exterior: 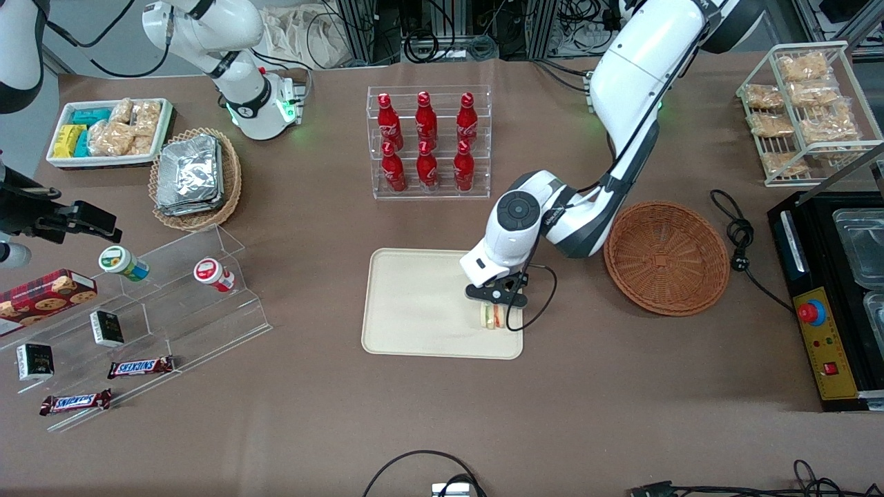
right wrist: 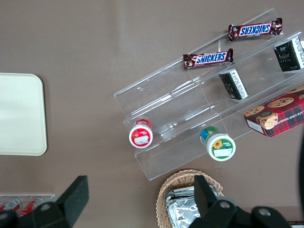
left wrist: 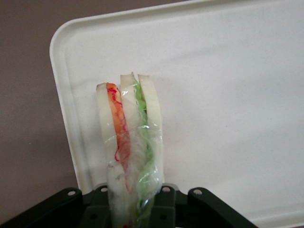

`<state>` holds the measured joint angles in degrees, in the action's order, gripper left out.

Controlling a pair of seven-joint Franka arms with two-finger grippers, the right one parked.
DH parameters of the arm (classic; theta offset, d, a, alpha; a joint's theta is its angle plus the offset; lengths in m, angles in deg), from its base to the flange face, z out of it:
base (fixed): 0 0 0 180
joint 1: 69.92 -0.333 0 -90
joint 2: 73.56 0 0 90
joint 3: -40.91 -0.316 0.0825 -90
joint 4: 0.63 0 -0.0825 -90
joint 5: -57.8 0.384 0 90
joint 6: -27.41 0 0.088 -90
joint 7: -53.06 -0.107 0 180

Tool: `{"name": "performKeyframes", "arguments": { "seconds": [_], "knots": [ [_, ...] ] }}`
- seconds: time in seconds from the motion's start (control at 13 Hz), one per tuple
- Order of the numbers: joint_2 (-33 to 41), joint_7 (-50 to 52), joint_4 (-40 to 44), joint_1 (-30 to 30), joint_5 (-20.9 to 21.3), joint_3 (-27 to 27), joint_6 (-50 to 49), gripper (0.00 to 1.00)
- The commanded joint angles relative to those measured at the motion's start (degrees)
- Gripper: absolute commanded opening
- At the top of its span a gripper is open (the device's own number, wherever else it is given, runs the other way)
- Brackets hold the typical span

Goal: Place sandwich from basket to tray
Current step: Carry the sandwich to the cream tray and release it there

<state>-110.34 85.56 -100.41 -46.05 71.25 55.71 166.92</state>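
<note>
Sandwich (left wrist: pixel 130 142) sits pinched edge-up in my left claw (exterior: pixel 494 304), over the tray (exterior: pixel 414 304) corner nearest the emptied reddish-brown basket (exterior: pixel 666 257). I judge I should lower until it rests, then part the fingers slowly so it doesn't topple.

Brown table (exterior: pixel 621 428), carrying:
- cream tray (exterior: pixel 414 304), centre;
- reddish-brown basket (exterior: pixel 666 257), just beside it, toward the working arm's end;
- clear rack with 6 red bottles (exterior: pixel 428 141);
- tan basket of foil packets (exterior: pixel 195 178);
- white snack bin (exterior: pixel 109 132);
- stepped acrylic display (exterior: pixel 173 304);
- wire rack (exterior: pixel 808 110);
- black appliance (exterior: pixel 832 304).

Gripper (exterior: pixel 494 308) sits over the tray.
</note>
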Motion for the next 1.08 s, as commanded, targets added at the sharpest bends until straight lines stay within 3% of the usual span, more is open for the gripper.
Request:
{"name": "performKeyframes", "arguments": {
  "seconds": [0.0, 0.15, 0.46, 0.54, 0.77, 1.0],
  "knots": [
    [-1.8, 1.4, 2.0, 0.8, 1.8, -0.5, -1.3, 0.21],
    [-1.9, 1.4, 2.0, 0.8, 1.8, -0.5, -1.3, 0.30],
    [-2.3, 1.6, 2.4, 1.7, 1.8, -0.7, -1.4, 0.85],
    [-2.2, 2.3, 2.5, 1.6, 1.8, -0.7, -1.4, 0.92],
    [-1.6, 3.8, 3.1, 1.4, 1.8, -0.8, -1.6, 0.99],
    [0.1, 4.0, 4.8, 1.1, 1.8, -0.8, -5.3, 1.00]
  ]
}}
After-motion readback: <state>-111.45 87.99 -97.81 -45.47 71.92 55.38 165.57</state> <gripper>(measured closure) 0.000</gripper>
